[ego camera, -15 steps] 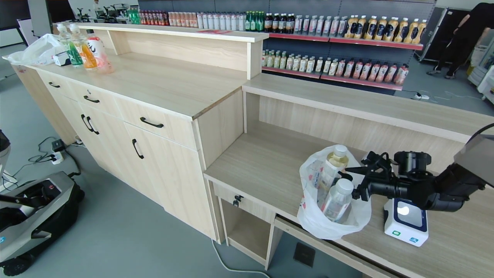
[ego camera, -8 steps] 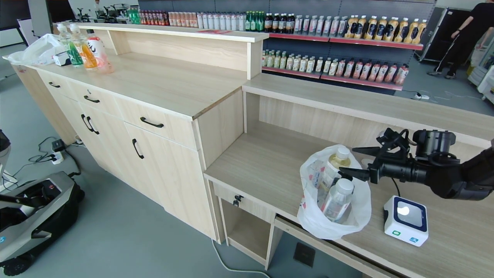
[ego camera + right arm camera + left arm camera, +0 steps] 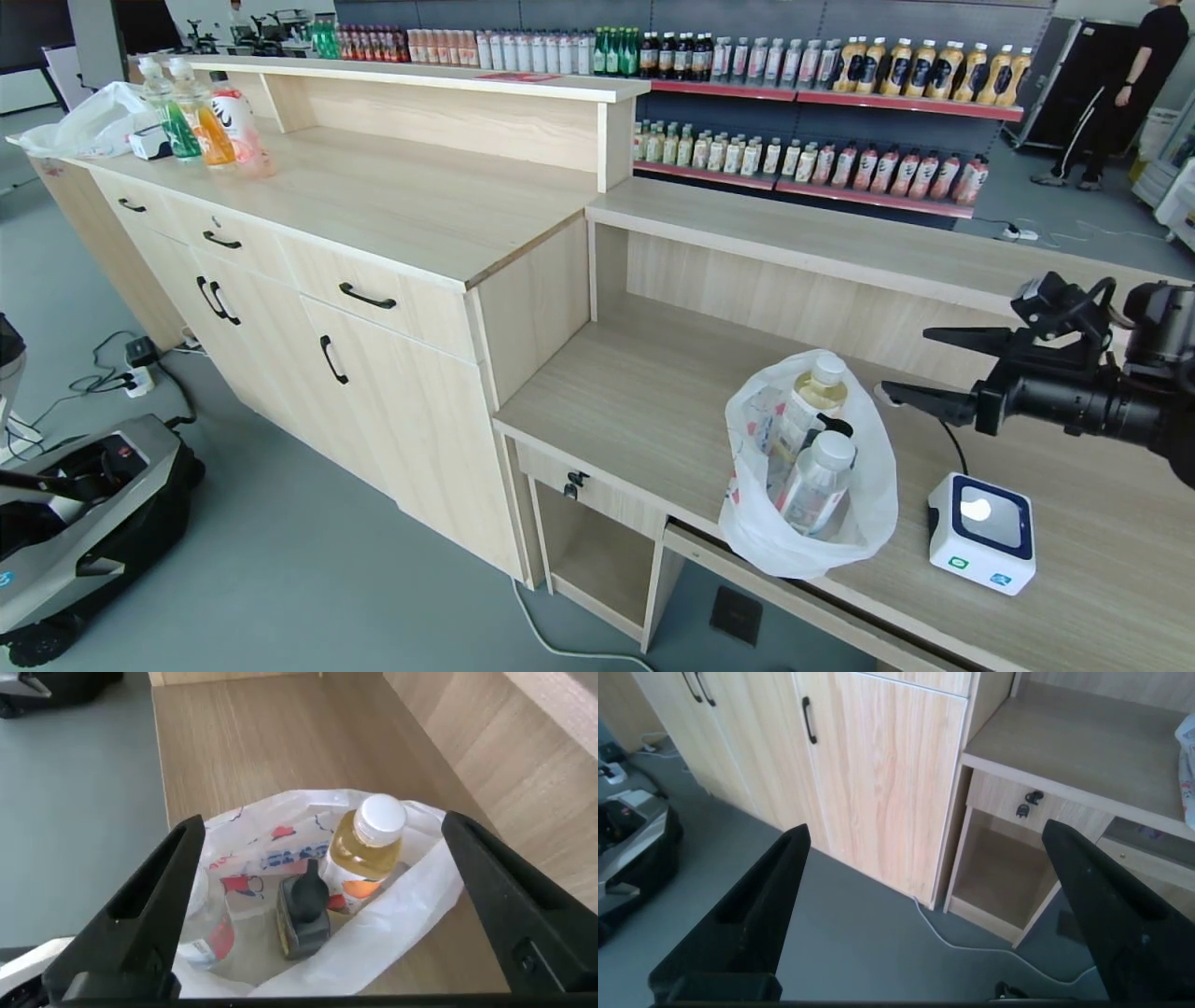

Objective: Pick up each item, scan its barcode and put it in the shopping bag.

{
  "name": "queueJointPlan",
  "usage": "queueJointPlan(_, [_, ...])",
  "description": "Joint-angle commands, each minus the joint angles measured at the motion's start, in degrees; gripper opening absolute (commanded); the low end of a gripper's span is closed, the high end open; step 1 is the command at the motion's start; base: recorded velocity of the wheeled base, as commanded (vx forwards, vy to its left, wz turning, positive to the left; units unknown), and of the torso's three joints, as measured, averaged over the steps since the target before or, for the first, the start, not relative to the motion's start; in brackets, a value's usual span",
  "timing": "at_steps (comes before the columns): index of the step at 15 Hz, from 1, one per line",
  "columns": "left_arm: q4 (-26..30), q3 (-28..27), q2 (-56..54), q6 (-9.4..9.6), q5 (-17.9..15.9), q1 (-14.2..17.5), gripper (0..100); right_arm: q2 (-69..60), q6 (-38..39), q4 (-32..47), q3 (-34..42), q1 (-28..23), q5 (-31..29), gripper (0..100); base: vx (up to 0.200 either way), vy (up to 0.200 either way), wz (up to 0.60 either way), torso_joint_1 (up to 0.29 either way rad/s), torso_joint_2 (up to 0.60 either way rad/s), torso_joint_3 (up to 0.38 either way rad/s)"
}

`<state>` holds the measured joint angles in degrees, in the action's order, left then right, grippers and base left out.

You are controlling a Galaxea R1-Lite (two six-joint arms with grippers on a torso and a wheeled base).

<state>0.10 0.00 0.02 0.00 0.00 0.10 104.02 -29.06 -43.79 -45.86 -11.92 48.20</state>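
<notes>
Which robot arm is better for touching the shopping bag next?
Right, probably. The open right hand hangs beside the shopping bag; the left hand is low, over the floor.

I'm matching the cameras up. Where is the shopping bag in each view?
Head view: shopping bag lower right, on the low desk.
Left wrist view: shopping bag, a sliver at the frame edge, on that desk.
Right wrist view: shopping bag mid-frame.
Shared landmark: the low desk.

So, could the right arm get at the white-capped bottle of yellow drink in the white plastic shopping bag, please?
Probably yes: the right gripper is open beside the shopping bag, whose mouth gapes, and the bottle shows its cap uncovered, nothing between them.
</notes>
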Motion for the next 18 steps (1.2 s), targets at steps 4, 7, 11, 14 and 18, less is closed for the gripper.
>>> queueJointPlan(4, [0.1, 0.0, 0.0, 0.0, 0.0, 0.0, 100, -10.2, 0.2, 0.2, 5.6, -7.6, -8.3, 100, 0.0, 0.0, -0.45, 0.001, 0.0, -0.001])
queueJointPlan(7, [0.0, 0.0, 0.0, 0.0, 0.0, 0.0, 100, -14.1, 5.4, 0.4, 2.3, -8.8, -10.8, 100, 0.0, 0.0, -0.6, 0.004, 0.0, -0.001])
queueJointPlan(11, [0.0, 0.0, 0.0, 0.0, 0.0, 0.0, 100, -20.0, 11.7, 0.8, 3.8, -8.8, -24.0, 100, 0.0, 0.0, -0.6, 0.001, 0.0, 0.002])
queueJointPlan(14, [0.0, 0.0, 0.0, 0.0, 0.0, 0.0, 100, -27.6, 15.2, 1.2, 10.6, -8.8, -34.3, 100, 0.0, 0.0, -0.6, 0.002, 0.0, -0.001])
queueJointPlan(18, [0.0, 0.0, 0.0, 0.0, 0.0, 0.0, 100, -44.5, 27.4, 2.1, 27.1, -6.9, -37.1, 100, 0.0, 0.0, 0.0, 0.0, 0.0, 0.0])
